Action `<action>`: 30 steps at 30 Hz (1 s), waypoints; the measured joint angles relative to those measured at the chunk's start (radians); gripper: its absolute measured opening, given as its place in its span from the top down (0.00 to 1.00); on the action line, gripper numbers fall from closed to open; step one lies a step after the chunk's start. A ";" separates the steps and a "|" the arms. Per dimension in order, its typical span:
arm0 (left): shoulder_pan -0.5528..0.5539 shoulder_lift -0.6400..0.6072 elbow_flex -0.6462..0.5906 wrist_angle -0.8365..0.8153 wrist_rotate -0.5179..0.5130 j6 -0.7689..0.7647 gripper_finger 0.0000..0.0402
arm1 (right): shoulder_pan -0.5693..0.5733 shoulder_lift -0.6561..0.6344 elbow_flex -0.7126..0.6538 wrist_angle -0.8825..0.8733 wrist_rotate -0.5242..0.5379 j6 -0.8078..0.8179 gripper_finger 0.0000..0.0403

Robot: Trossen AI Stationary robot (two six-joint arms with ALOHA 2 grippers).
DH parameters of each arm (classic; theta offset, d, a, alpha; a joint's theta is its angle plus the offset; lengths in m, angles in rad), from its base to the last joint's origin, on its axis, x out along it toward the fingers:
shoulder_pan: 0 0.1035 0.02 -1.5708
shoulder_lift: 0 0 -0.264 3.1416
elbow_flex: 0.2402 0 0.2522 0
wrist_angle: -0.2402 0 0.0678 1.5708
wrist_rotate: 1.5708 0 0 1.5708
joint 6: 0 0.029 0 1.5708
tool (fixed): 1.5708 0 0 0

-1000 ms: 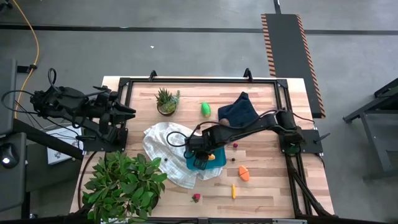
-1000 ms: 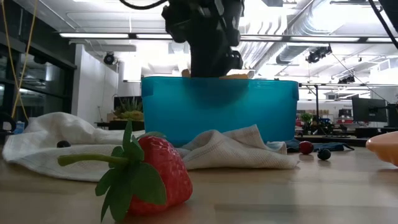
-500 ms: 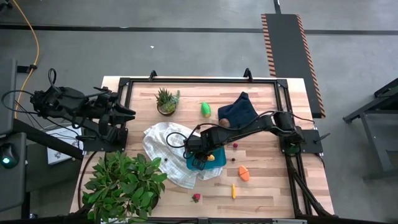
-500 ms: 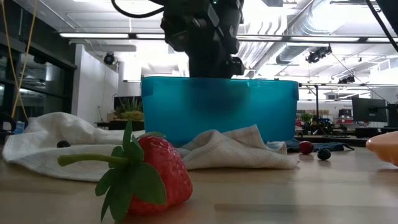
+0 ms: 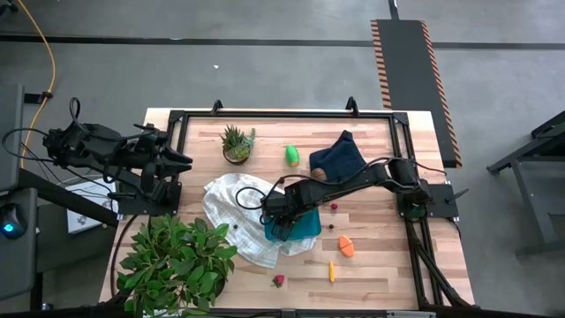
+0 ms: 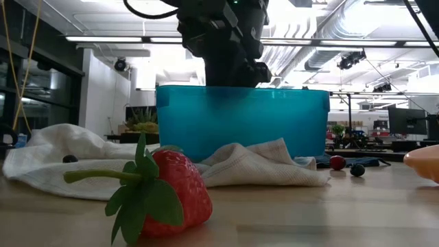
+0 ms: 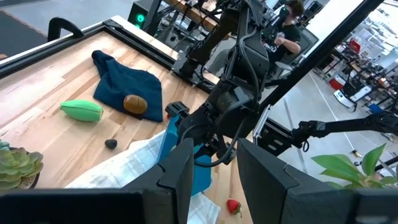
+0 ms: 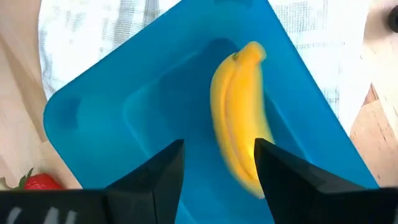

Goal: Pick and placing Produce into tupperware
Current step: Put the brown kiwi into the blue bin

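The teal tupperware (image 8: 124,112) stands open on a white cloth (image 5: 231,205) at mid-table. A yellow banana (image 8: 239,124) lies inside it, lengthwise, its near end blurred. My right gripper (image 8: 217,180) hangs over the box (image 5: 306,228), pointing down, fingers open and apart from the banana. On the bare wood lie a strawberry (image 6: 164,192), a small yellow piece (image 5: 332,270), an orange wedge (image 5: 346,245), a green fruit (image 5: 292,155) and dark berries (image 5: 333,208). A brown round one (image 7: 135,104) rests on the navy cloth (image 5: 340,157). My left gripper (image 7: 214,180) waits open, raised over the table's left edge.
A potted succulent (image 5: 237,143) stands at the far left of the table and a big leafy plant (image 5: 177,256) at the near left corner. A black frame (image 5: 282,113) runs along the far and right edges. Bare wood shows near the front edge.
The banana's ends showed above the tupperware's rim in the low view a second ago; they have sunk below it, and the yellow beside my right gripper in the high view is gone. My right gripper has stayed over the box.
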 joint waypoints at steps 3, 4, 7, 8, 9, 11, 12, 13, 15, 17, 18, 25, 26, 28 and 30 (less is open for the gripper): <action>0.000 0.000 0.000 0.000 0.000 0.005 0.72 | -0.010 -0.023 0.002 0.024 0.001 0.022 0.54; 0.000 0.000 0.000 0.000 0.000 0.005 0.72 | -0.014 -0.034 0.002 0.027 0.002 0.025 0.54; 0.000 0.000 0.000 0.000 0.000 0.005 0.72 | -0.031 -0.061 0.003 0.031 0.026 0.026 0.54; 0.000 0.000 0.000 0.000 0.000 0.005 0.72 | -0.036 -0.071 0.003 0.033 0.036 0.029 0.54; 0.000 0.000 0.000 0.000 0.000 0.005 0.72 | -0.042 -0.083 0.003 0.033 0.045 0.040 0.54; 0.000 0.000 0.000 0.000 0.000 0.005 0.72 | -0.052 -0.111 0.003 0.039 0.066 0.052 0.54; 0.000 0.000 0.000 0.000 0.000 0.005 0.72 | -0.059 -0.123 0.003 0.037 0.079 0.055 0.54; 0.000 0.000 0.000 0.000 0.000 0.005 0.72 | -0.066 -0.137 0.003 0.039 0.087 0.060 0.54; 0.000 0.000 0.000 0.000 0.000 0.005 0.72 | -0.081 -0.160 0.003 0.032 0.104 0.062 0.54; 0.000 0.000 0.000 0.000 0.000 0.005 0.72 | -0.100 -0.182 0.003 0.019 0.118 0.062 0.54; 0.000 0.000 0.000 0.000 0.000 0.005 0.72 | -0.112 -0.192 0.003 0.004 0.121 0.066 0.54; 0.000 0.000 0.000 -0.001 0.016 0.005 0.72 | -0.199 -0.225 0.002 -0.199 0.123 0.093 0.54; 0.000 0.000 0.000 -0.004 0.017 0.005 0.72 | -0.211 -0.228 0.003 -0.229 0.123 0.089 0.54; 0.000 0.000 0.000 -0.014 0.024 0.005 0.72 | -0.233 -0.231 0.003 -0.275 0.123 0.088 0.54; 0.000 0.000 0.000 -0.028 0.030 0.005 0.72 | -0.257 -0.231 0.002 -0.326 0.121 0.086 0.54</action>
